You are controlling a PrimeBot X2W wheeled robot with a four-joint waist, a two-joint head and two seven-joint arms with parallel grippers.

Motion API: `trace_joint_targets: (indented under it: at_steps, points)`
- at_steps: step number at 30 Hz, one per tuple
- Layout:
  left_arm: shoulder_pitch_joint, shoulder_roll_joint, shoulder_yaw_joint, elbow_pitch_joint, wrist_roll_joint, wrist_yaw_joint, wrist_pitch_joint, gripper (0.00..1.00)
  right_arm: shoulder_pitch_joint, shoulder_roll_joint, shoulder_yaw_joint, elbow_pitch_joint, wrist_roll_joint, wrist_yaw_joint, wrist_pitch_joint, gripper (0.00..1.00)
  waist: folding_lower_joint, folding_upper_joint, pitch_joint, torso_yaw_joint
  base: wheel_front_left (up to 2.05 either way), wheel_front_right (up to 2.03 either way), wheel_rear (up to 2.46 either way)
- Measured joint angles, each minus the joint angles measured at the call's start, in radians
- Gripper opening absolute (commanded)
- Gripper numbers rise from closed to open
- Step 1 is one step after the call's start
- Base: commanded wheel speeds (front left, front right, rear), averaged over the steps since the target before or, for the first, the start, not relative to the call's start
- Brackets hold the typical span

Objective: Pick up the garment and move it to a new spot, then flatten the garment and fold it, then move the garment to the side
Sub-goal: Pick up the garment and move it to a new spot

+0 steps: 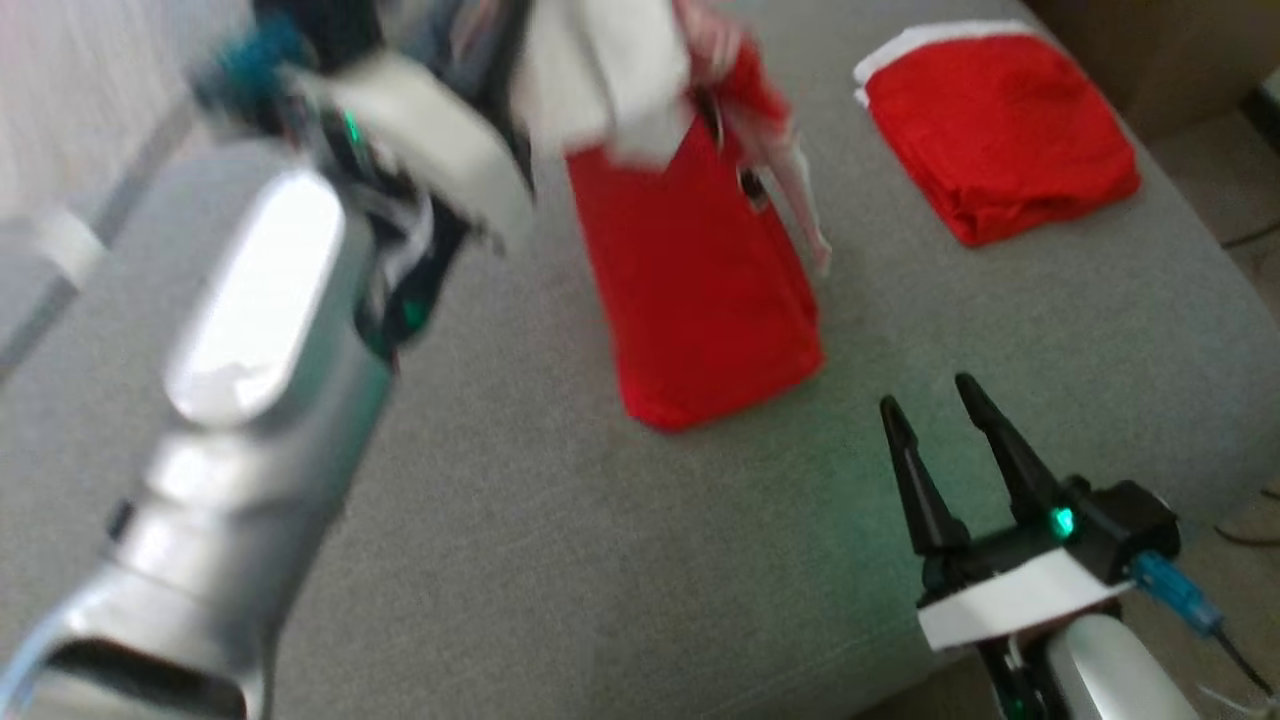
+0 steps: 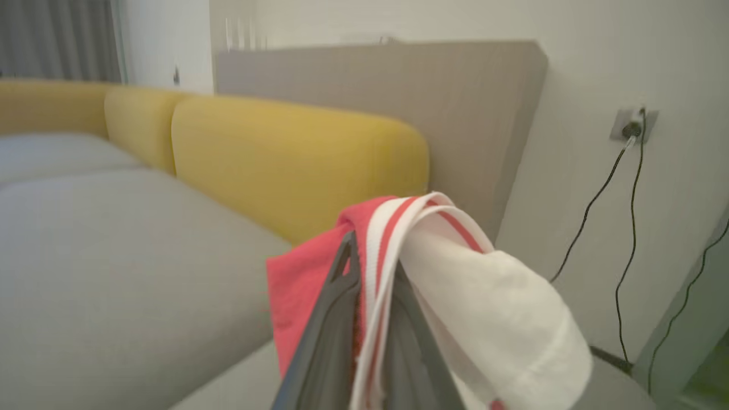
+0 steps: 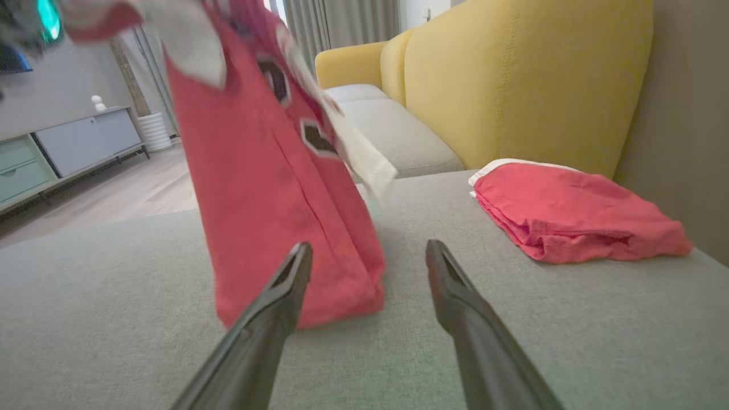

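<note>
A red garment (image 1: pixel 700 300) with white trim and dark patches hangs upright from its bunched top, its lower end reaching down to the grey sofa seat (image 1: pixel 600 580). My left gripper (image 2: pixel 373 267) is shut on the garment's (image 2: pixel 490 296) striped red-and-white edge, with white cloth draped over the right finger. In the head view the blurred left arm (image 1: pixel 260 310) reaches up from the lower left to the top of the cloth. My right gripper (image 1: pixel 928 393) stands open low at the right, close to the garment's lower end. In the right wrist view the garment (image 3: pixel 267 199) hangs just ahead of the right gripper (image 3: pixel 369 246).
A second red garment (image 1: pixel 1000 130) lies folded at the seat's back right (image 3: pixel 569 210). Yellow backrest cushions (image 3: pixel 529 74) run along the far side. The seat's edge drops off at the right near a wall with cables (image 2: pixel 626 188). A low cabinet (image 3: pixel 68 148) stands across the floor.
</note>
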Motion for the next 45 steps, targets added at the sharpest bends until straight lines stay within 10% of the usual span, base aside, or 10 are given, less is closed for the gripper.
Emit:
trace_joint_targets:
  at_steps: [10, 12, 14, 26, 33, 45]
  points:
    - [0.217, -0.029, -0.116, 0.16, 0.017, 0.006, -0.064, 0.0, -0.069, 0.009, -0.001, -0.003, -0.007, 0.0, 0.0, 1.0, 0.0001, 0.0, 0.128, 0.054, 0.0, 0.0, 0.0]
    - [0.241, -0.039, -0.13, 0.176, 0.02, 0.006, -0.094, 0.38, -0.069, 0.009, -0.001, -0.001, -0.007, 0.0, 0.0, 1.0, 0.0, 0.0, 0.132, 0.077, 0.0, 0.0, 0.0]
    - [0.251, -0.043, -0.132, 0.185, 0.027, 0.008, -0.114, 1.0, -0.07, 0.009, -0.001, 0.001, -0.007, 0.0, 0.0, 1.0, 0.0001, 0.0, 0.131, 0.089, 0.0, 0.0, 0.0]
    - [0.581, -0.029, -0.107, 0.131, 0.065, 0.191, -0.384, 1.0, 0.052, 0.009, -0.014, 0.04, -0.013, 0.0, 0.0, 1.0, -0.0005, 0.0, -0.062, 0.19, 0.0, 0.0, 0.0]
    - [0.822, -0.026, 0.067, -0.128, 0.137, 0.311, -0.406, 1.0, 0.142, 0.033, -0.057, 0.043, -0.019, 0.0, 0.0, 1.0, -0.0005, 0.0, -0.18, 0.273, 0.0, 0.0, 0.0]
    - [1.186, -0.078, 0.241, -0.342, 0.379, 0.315, -0.409, 1.0, 0.251, 0.062, -0.109, 0.043, -0.051, 0.0, 0.0, 1.0, -0.0005, 0.0, -0.309, 0.351, 0.0, 0.0, 0.0]
